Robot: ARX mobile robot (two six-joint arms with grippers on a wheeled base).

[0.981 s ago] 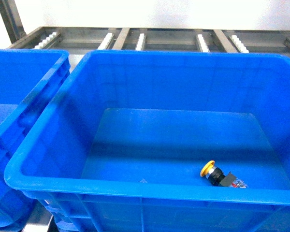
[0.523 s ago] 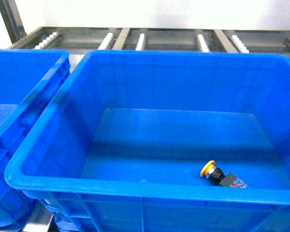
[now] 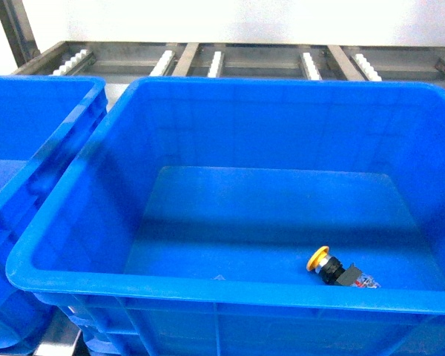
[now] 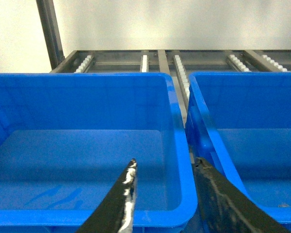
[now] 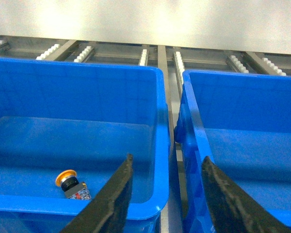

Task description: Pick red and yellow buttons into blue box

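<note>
Yellow button (image 3: 320, 259) lies on its side on the blue box (image 3: 208, 285) floor, toward 5 o'clock; red button not visible. Likely light, rigid, slick cap: grip the black body. Left claw (image 4: 162, 187) and right claw (image 5: 166, 182) both spread, empty.

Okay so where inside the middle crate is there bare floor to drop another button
Most of the blue box floor is bare: the whole left half and the back. Only the front right is taken, where the yellow button lies on its side.

second blue crate (image 3: 30, 148), metal roller rack (image 3: 230, 59), white wall (image 3: 245, 18)
</note>
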